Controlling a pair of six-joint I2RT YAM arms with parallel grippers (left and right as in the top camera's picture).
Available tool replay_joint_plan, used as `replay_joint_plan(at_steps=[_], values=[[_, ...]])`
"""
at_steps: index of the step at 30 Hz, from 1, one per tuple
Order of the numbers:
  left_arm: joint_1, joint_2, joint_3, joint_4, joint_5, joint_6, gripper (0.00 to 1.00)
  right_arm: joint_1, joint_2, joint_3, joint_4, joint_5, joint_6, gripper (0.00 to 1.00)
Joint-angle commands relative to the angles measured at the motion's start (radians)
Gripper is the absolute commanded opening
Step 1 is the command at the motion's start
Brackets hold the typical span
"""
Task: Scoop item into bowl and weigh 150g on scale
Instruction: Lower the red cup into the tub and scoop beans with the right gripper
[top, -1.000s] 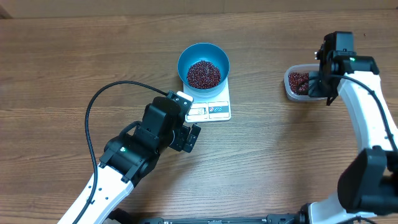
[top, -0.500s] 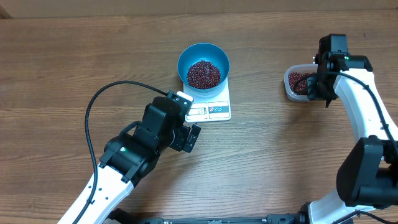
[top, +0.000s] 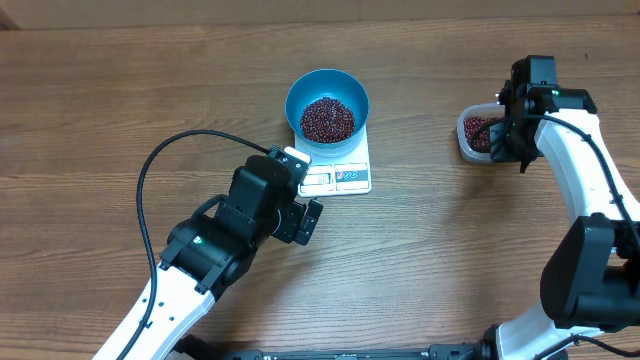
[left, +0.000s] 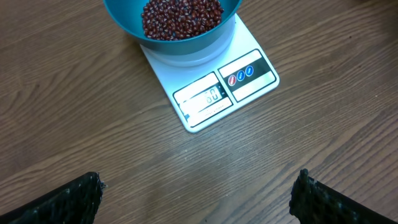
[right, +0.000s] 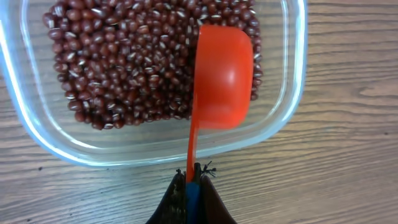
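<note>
The blue bowl (top: 327, 103) (left: 171, 25) stands on the white scale (top: 338, 172) (left: 211, 87) and holds a heap of dark red beans (top: 327, 118) (left: 180, 15). My left gripper (top: 308, 222) (left: 196, 199) hovers open just in front of the scale's display, with only bare wood between its fingers (left: 68, 199). At the right, more beans (right: 124, 62) (top: 481, 132) fill a clear plastic tub (top: 478, 135) (right: 155, 146). My right gripper (top: 510, 140) (right: 193, 180) is shut on the handle of an orange scoop (right: 221, 74), whose bowl sits turned on edge over the beans in the tub.
A black cable (top: 150, 190) loops over the table left of the left arm. The right arm (top: 590, 190) runs down the table's right side. Bare wood (top: 440, 250) lies between scale and tub.
My right gripper has sunk slightly with the scoop, closer over the tub. The left arm, bowl and scale have not moved.
</note>
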Motion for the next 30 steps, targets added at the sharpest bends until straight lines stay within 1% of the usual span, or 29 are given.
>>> replay_joint_plan(at_steps=[1, 15, 20, 28, 30], values=[[0.004, 0.003, 0.000, 0.004, 0.012, 0.018, 1.00, -0.002, 0.007, -0.002, 0.002, -0.057, -0.028, 0.04], [0.004, 0.003, 0.000, 0.004, 0.012, 0.018, 1.00, -0.002, 0.009, -0.002, -0.011, -0.113, -0.053, 0.04], [0.004, 0.003, 0.000, 0.004, 0.012, 0.018, 0.99, -0.002, 0.011, -0.002, -0.014, -0.185, -0.077, 0.04], [0.004, 0.003, 0.000, 0.004, 0.012, 0.018, 1.00, -0.002, 0.060, -0.002, -0.013, -0.193, -0.080, 0.04], [0.004, 0.003, 0.000, 0.004, 0.012, 0.018, 0.99, -0.002, 0.071, -0.002, -0.013, -0.221, -0.084, 0.04]])
